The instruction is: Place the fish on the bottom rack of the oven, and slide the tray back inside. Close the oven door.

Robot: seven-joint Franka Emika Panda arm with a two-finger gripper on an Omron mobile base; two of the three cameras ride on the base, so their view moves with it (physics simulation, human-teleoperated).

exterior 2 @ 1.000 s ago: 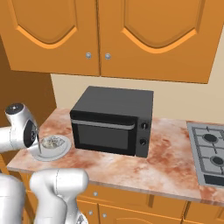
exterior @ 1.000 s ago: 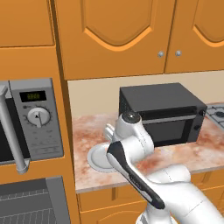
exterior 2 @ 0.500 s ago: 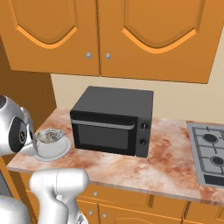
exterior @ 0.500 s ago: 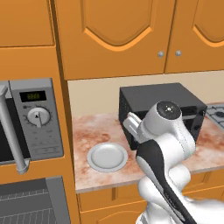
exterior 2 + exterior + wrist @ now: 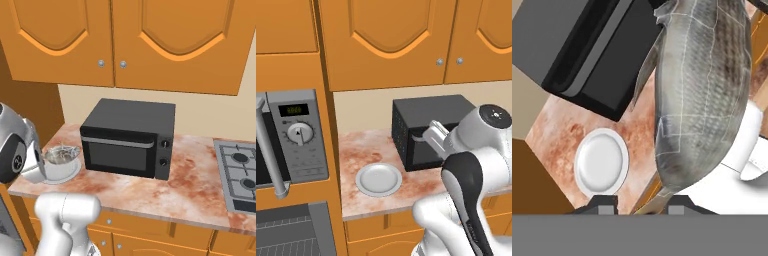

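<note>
My end effector is clamped narrowly on the fish, lifted above the counter's front edge, off the plate. I should carry it level toward the bottom rack without loosening my grip.

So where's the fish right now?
The fish hangs in the robot's jaws, lifted off the counter; in the hand view it fills the right side, with the empty white plate below-left and the black countertop oven beyond.
</note>
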